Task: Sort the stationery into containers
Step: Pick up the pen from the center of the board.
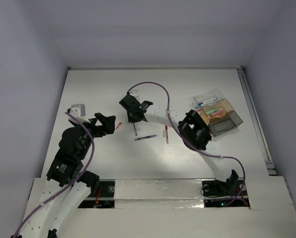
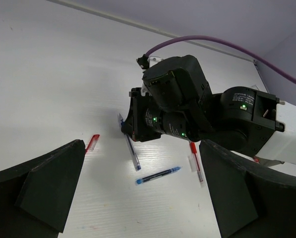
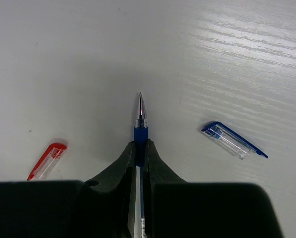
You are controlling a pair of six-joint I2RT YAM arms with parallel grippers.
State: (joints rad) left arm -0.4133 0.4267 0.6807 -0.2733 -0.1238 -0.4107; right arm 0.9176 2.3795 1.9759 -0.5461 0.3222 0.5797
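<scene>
My right gripper (image 3: 140, 148) is shut on a blue pen (image 3: 140, 119) with its metal tip pointing ahead, low over the table; both also show in the top view (image 1: 133, 116) and the left wrist view (image 2: 129, 130). A second blue pen (image 1: 145, 138) (image 2: 158, 175) and a red pen (image 1: 167, 135) (image 2: 195, 161) lie just beside it. A red cap (image 3: 47, 161) (image 2: 92, 143) and a blue cap (image 3: 232, 140) lie on either side. My left gripper (image 1: 106, 124) (image 2: 148, 198) is open and empty, left of the pens. The containers (image 1: 218, 113), clear, orange and grey, stand at the right with some items inside.
A small white-grey cable mount sits at the left, on my left arm's wrist. The right arm's purple cable (image 1: 158, 89) arcs over the table's middle. A rail (image 1: 255, 119) runs along the table's right edge past the containers.
</scene>
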